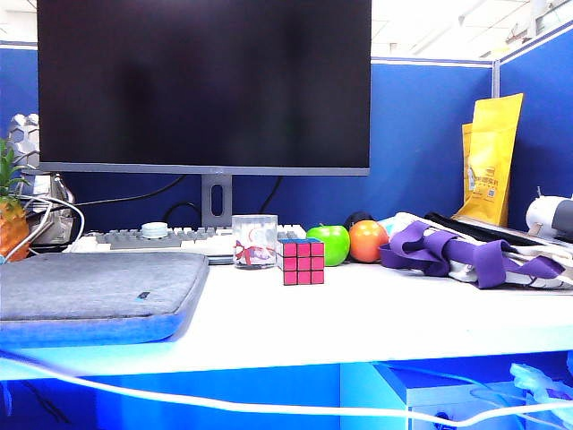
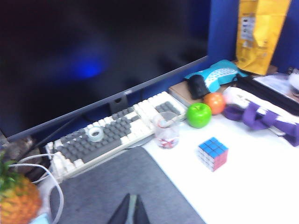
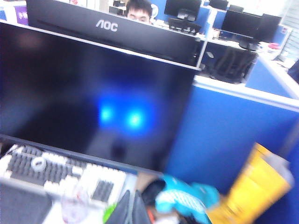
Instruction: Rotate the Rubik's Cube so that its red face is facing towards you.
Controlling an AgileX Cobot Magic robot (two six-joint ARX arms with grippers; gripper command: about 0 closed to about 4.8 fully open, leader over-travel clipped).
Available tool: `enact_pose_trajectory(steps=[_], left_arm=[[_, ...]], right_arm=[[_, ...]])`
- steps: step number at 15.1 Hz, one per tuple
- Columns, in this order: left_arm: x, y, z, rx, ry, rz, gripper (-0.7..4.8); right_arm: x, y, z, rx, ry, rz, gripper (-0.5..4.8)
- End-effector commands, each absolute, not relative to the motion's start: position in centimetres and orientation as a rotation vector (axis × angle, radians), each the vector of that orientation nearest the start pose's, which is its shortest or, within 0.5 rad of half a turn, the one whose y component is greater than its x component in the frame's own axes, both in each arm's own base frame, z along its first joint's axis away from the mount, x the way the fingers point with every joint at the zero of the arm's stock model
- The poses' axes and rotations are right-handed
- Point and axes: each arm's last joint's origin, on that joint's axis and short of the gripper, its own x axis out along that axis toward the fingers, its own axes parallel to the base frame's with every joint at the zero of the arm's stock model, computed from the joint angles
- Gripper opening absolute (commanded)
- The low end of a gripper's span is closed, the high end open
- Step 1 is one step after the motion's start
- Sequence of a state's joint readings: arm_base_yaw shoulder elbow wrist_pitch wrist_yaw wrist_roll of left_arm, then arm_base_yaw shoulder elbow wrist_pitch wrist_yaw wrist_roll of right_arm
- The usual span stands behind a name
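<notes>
Monitor (image 3: 107, 28) reads "AOC"; both fingers, left (image 2: 129, 211) and right (image 3: 132, 207), seemingly closed.

The Rubik's Cube (image 1: 303, 261) looks like shiny plastic. The cup (image 1: 254, 240) is clear plastic. The green apple (image 1: 329, 244) is smooth and glossy. The gray sleeve (image 1: 94, 291) is soft, matt cloth. The white table (image 1: 376, 313) is smooth. The yellow bag (image 1: 491, 161) looks shiny.

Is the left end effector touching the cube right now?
Apart. The left wrist view shows the shut left end effector over the grey pad, with bare white desk between it and the cube.
</notes>
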State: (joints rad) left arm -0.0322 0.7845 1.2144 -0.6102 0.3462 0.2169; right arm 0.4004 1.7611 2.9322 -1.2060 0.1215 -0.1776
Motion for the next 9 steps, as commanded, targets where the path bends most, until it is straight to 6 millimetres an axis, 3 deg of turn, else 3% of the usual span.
enact_pose_trajectory(steps=[1,2,4,6,7,9], left_arm=[[12.5,-1.4,39.4,0.102,0.101,-0.385,-0.03],[13.0,-1.5,37.8,0.060,0.102,-0.408,-0.03],[13.5,-1.6,36.9,0.012,0.103,-0.442,-0.03],[13.4,-1.7,37.7,-0.010,0.027,-0.481,-0.03],[13.4,-1.8,38.1,-0.025,-0.008,-0.512,-0.03],[13.3,-2.4,38.5,-0.022,-0.045,-0.550,-0.03]], right_arm=[[15.8,6.7,60.7,-0.206,0.075,0.291,-0.09],[16.6,7.1,60.1,-0.212,0.123,0.275,-0.09],[21.4,9.3,57.5,-0.245,0.263,0.286,-0.09],[27.4,12.7,53.5,-0.252,0.344,0.314,-0.09],[29.2,14.3,51.5,-0.198,0.344,0.312,-0.09],[31.2,15.0,46.5,-0.205,0.432,0.203,-0.08]])
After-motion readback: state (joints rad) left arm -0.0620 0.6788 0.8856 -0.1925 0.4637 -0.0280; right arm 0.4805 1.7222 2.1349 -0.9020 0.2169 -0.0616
